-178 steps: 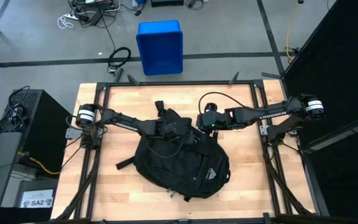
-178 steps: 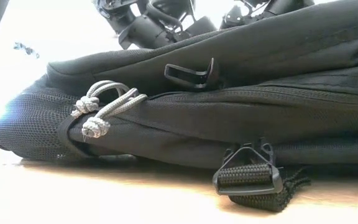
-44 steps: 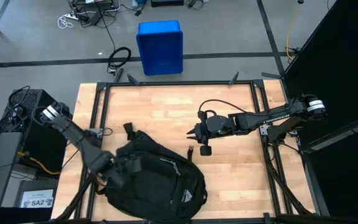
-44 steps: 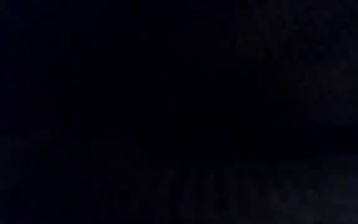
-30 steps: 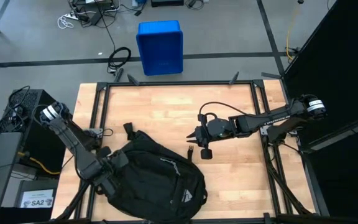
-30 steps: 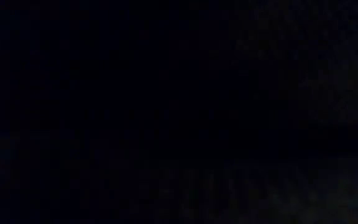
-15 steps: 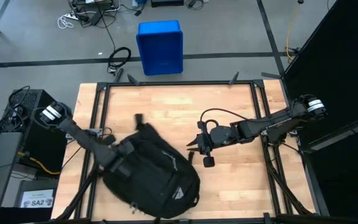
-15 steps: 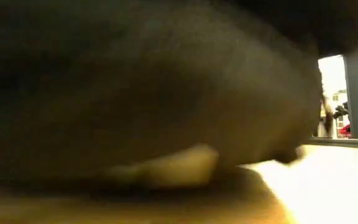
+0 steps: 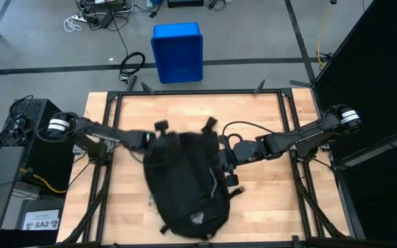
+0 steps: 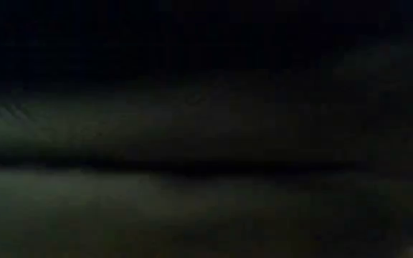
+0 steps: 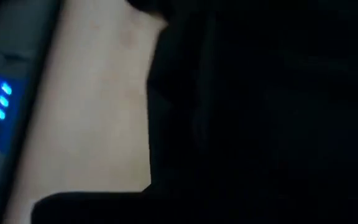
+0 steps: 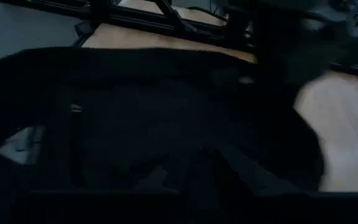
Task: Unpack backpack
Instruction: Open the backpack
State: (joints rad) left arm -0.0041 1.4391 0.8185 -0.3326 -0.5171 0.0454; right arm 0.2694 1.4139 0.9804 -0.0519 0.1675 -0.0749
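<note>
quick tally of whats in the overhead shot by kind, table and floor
backpack: 1
robot arms, left gripper and right gripper: 2
wooden table: 1
blue bin on the floor: 1
total: 5

A large black fabric backpack point(image 9: 185, 180) is laid flat on the desk point(image 9: 267, 117), at its middle and toward the near edge. Its length is set from the far side to the near side, the top end farther off and the rounded bottom near the front edge. A small white triangular logo point(image 9: 198, 218) is seen on the front panel, near the bottom end. Black straps are spread out at the top end and along the right side. The low view is filled by dark fabric.
</note>
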